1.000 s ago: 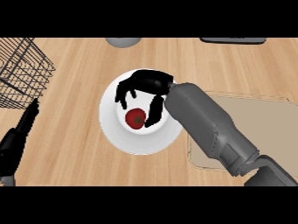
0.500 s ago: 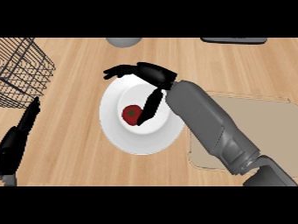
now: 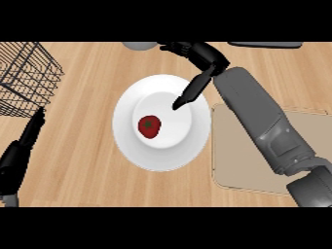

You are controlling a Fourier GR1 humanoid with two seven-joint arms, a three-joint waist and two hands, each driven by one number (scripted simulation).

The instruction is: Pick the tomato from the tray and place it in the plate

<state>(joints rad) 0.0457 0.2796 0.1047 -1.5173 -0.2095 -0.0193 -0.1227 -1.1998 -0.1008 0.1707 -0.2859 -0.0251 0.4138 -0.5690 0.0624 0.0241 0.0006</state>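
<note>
1. Tomato (image 3: 149,126): it lies on the white plate (image 3: 136,154), a little toward the view's left of the plate's middle, with nothing touching it.
2. The right hand (image 3: 201,56) is lifted off the plate, over its far-right rim. Its fingers are spread and relaxed, holding nothing; one dark finger or thumb points down toward the plate's inner well, clear of the tomato.
3. The left hand (image 3: 14,163) rests well to the left of the plate, near the view's lower left, fingers straight and empty.
4. The tray (image 3: 305,141), a tan board, lies just beside the plate's right edge, partly under the right forearm; what shows of it carries nothing.
5. A wire basket (image 3: 17,78) stands to the far left of the plate, and a grey rounded object (image 3: 139,45) sits beyond the plate's far rim, next to the right hand.
6. Step in hand, as I judge it: the placing is done, the tomato released on the plate, and the task is essentially complete.
7. The next move calls only for drawing the right arm away from the plate without brushing its rim or nudging the tomato, which looks round enough to roll.
</note>
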